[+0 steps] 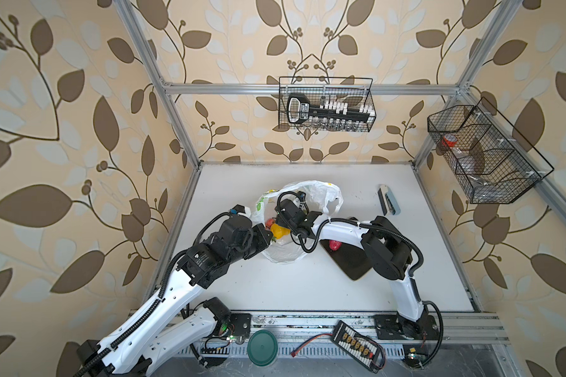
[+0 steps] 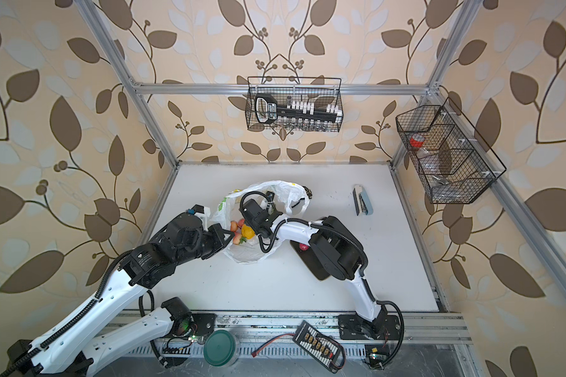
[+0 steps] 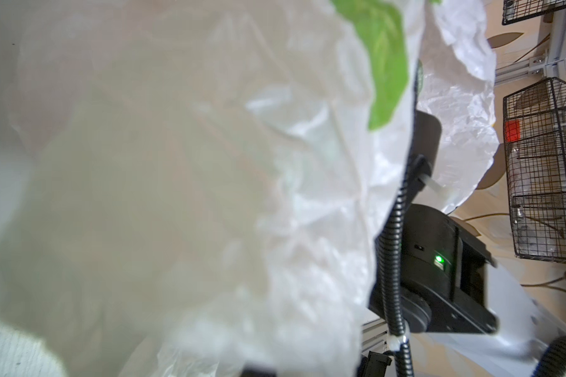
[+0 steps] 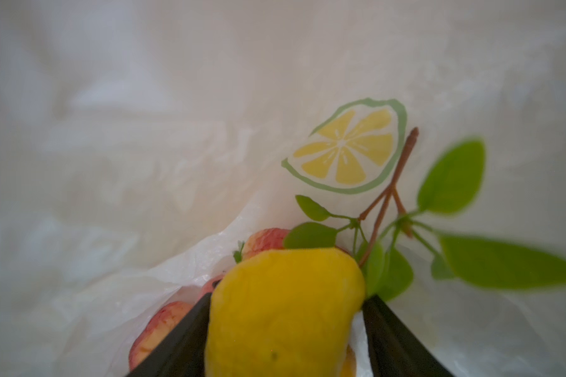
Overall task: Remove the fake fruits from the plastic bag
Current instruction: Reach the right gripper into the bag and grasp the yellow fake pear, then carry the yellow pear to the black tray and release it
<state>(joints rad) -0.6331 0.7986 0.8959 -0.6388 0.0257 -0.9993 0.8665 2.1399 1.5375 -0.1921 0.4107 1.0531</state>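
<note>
The white plastic bag [image 1: 321, 192] [image 2: 275, 189] printed with lemon slices lies mid-table, mouth held up. My left gripper [image 1: 268, 235] is shut on its near rim; in the left wrist view the bag [image 3: 275, 163] hides the jaws. My right gripper [image 4: 288, 297] reaches inside the bag, closing on a yellow fruit [image 4: 285, 310] [image 1: 280, 230]. Red-yellow apples [image 4: 265, 240] [image 2: 236, 226] and a leafy twig [image 4: 386, 196] lie beside it in the bag. A red strawberry [image 1: 334, 244] rests outside on a black board [image 1: 350, 261].
A grey-blue stapler [image 1: 388, 199] lies at the back right of the table. Wire baskets hang on the back frame [image 1: 324, 104] and the right frame [image 1: 484, 156]. A green lid [image 1: 262, 347] and a connector board [image 1: 356, 344] sit by the front rail.
</note>
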